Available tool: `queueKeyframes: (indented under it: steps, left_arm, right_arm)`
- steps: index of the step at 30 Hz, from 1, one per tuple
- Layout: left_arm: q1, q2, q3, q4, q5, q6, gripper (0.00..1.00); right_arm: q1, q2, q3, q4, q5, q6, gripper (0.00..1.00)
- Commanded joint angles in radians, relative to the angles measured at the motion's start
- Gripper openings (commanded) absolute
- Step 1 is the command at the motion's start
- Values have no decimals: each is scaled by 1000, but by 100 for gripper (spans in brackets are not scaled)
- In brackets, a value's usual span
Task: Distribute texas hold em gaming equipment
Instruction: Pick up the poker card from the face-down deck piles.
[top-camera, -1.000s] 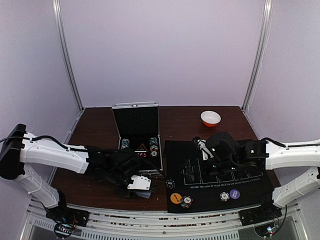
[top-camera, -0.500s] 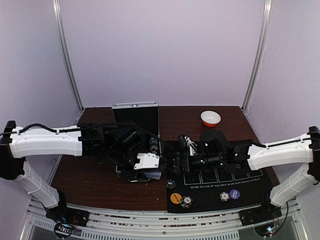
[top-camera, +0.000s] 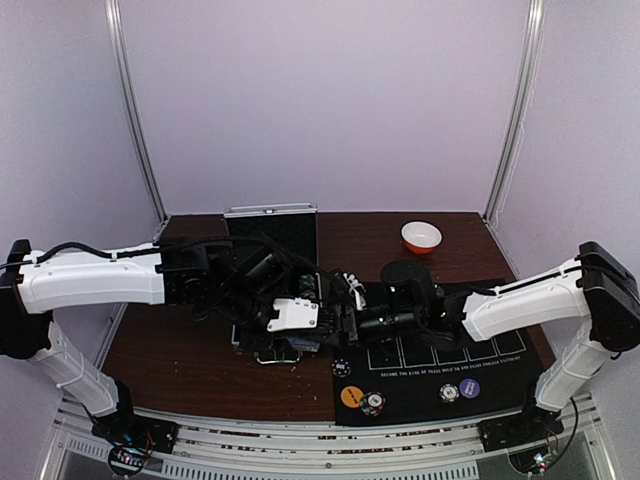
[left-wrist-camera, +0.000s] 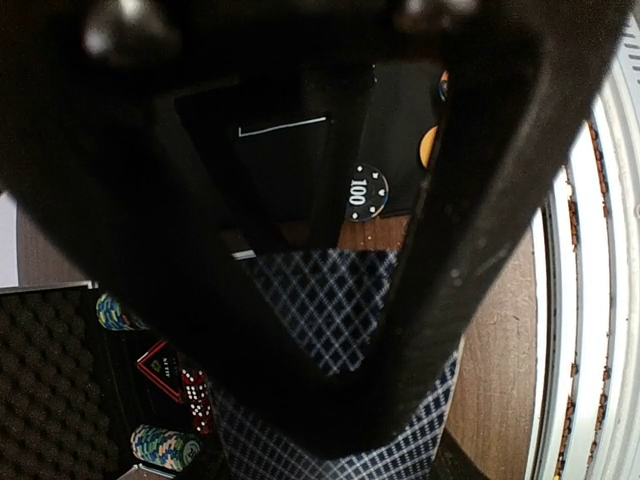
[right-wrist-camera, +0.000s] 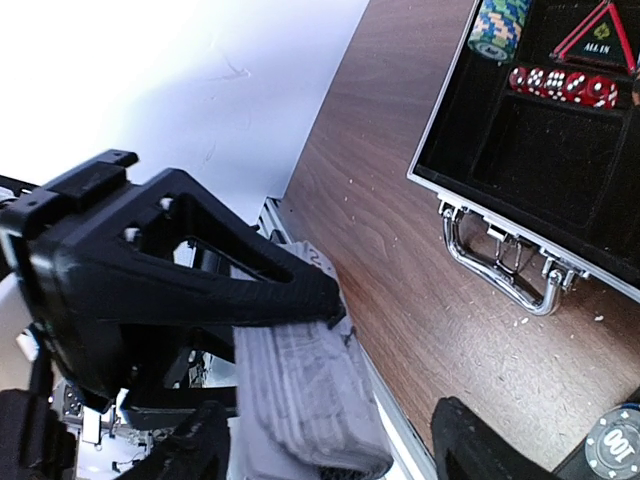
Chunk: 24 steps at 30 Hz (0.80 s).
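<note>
My left gripper (left-wrist-camera: 338, 395) is shut on a deck of grey-blue checked playing cards (left-wrist-camera: 330, 310), held above the table just in front of the case. My right gripper (right-wrist-camera: 335, 455) faces it, open, one finger on each side of the deck's (right-wrist-camera: 300, 390) edge. In the top view the two grippers, left (top-camera: 300, 325) and right (top-camera: 337, 315), meet at the black mat's (top-camera: 500, 372) left edge. On the mat lie a "100" chip (top-camera: 342, 367), an orange disc (top-camera: 351, 396), a striped chip stack (top-camera: 373, 403), another chip (top-camera: 449, 392) and a purple disc (top-camera: 470, 388).
The silver case (top-camera: 272, 240) stands open behind the grippers, with chip stacks (right-wrist-camera: 498, 25), red dice (right-wrist-camera: 560, 85) and a chrome handle (right-wrist-camera: 500, 262) at its front. A white-and-orange bowl (top-camera: 421, 236) sits at the back right. The table's near rail runs along the table's front edge.
My left arm carried the deck up and right from the table's front edge. My right arm reached left across the mat to it, and its jaws have narrowed around the deck.
</note>
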Motion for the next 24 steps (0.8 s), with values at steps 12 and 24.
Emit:
queueKeyframes:
  steps: [12, 24]
  left_arm:
    - [12, -24, -19, 72, -19, 32, 82]
    - [52, -5, -27, 107, 17, 36, 60]
  right_arm:
    - [0, 49, 70, 64, -134, 13, 0]
    - [13, 26, 94, -12, -137, -33, 0]
